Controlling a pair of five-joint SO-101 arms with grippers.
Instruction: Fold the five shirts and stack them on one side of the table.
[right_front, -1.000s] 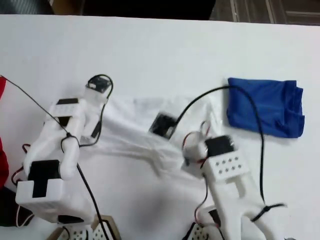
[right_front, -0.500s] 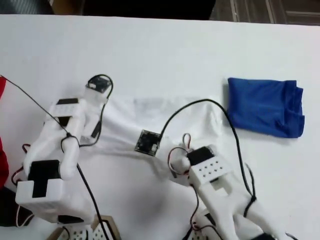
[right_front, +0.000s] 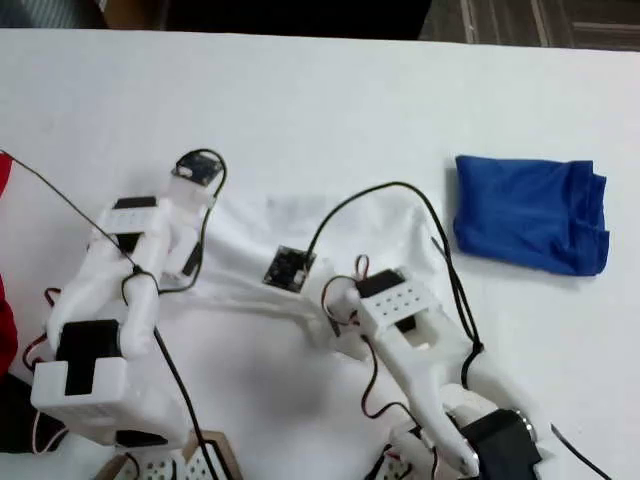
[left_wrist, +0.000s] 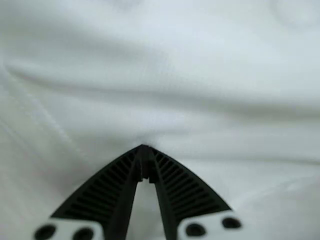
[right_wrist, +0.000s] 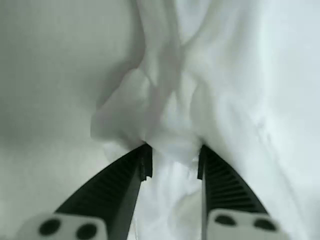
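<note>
One second on, the right gripper (right_wrist: 172, 162), clamping bunched white shirt (right_front: 250, 245), has dragged it leftward toward frame centre; the left gripper (left_wrist: 145, 167) stays pinched on cloth; fold progressing.

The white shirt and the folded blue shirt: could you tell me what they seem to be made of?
The white shirt looks like thin, soft, matte cloth, perhaps cotton: it bunches into loose rounded folds. The folded blue shirt seems similar matte fabric with soft creases; the fibre cannot be told.
</note>
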